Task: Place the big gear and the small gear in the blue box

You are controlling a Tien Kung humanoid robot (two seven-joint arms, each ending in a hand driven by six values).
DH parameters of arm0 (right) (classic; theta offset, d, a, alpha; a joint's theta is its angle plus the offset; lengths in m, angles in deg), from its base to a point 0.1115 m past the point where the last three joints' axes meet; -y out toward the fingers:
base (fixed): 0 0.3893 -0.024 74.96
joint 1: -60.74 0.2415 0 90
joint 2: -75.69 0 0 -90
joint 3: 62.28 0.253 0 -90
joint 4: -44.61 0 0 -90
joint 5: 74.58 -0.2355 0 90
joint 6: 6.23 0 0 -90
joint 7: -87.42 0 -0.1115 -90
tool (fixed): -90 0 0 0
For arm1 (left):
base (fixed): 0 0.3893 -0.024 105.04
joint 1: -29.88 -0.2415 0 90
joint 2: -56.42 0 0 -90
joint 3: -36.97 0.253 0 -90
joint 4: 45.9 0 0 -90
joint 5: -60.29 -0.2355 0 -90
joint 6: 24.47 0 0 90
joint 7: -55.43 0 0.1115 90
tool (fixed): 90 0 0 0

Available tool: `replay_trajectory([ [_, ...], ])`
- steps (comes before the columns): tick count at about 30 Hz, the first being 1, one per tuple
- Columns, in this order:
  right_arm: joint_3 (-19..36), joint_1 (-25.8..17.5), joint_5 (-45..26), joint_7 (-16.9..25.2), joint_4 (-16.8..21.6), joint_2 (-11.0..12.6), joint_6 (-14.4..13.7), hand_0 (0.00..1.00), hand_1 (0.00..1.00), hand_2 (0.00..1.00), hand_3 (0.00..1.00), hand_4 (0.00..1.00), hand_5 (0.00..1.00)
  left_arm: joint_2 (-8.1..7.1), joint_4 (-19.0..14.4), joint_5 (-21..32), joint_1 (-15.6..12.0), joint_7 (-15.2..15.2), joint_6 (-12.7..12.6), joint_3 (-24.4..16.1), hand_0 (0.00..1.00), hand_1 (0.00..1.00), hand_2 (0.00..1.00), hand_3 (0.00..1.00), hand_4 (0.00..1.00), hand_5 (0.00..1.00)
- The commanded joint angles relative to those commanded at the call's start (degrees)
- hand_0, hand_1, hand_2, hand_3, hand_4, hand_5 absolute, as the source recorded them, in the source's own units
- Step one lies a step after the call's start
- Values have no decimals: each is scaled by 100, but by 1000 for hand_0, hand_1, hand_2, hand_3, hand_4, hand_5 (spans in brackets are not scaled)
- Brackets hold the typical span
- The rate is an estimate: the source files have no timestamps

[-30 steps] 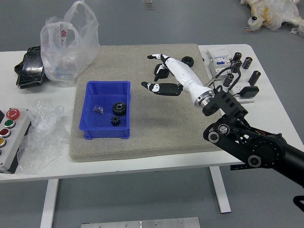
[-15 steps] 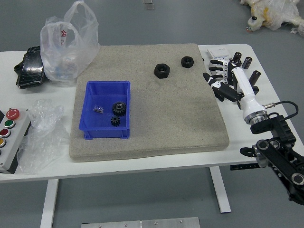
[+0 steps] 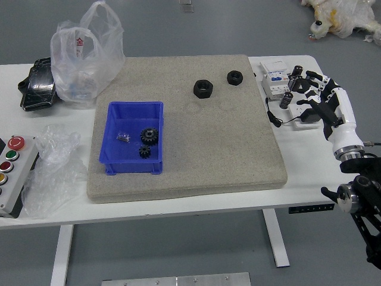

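White table [image 3: 306, 170], far right: your right robot hand [image 3: 339, 113] is spread, empty. Big gear [image 3: 149, 136] and small gear [image 3: 144, 152] sit inside blue box [image 3: 131, 167] (looks done). Sweep inward too low and you could topple the black cylinder [image 3: 286, 100].

Can't see the whole button box [image 3: 14, 182], cut by the left edge, or right arm [image 3: 365, 192], cut by the right. Can't identify tiny pieces [image 3: 123, 137] in the blue box [image 3: 131, 167] or see behind the right hand [image 3: 342, 114].
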Motion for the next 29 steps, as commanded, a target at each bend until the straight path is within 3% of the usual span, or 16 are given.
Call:
replay_trajectory([
  [10,37,-16,-427,144,3,-7,239,555,631,675,671,804,480,-33,15,130,55,-67,-22,82,626,464,504,641,630,284],
  [29,56,-34,-658,170,5,-14,343,536,602,658,650,800,487,-82,44,454,110,-197,-69,271,626,459,504,641,631,283],
])
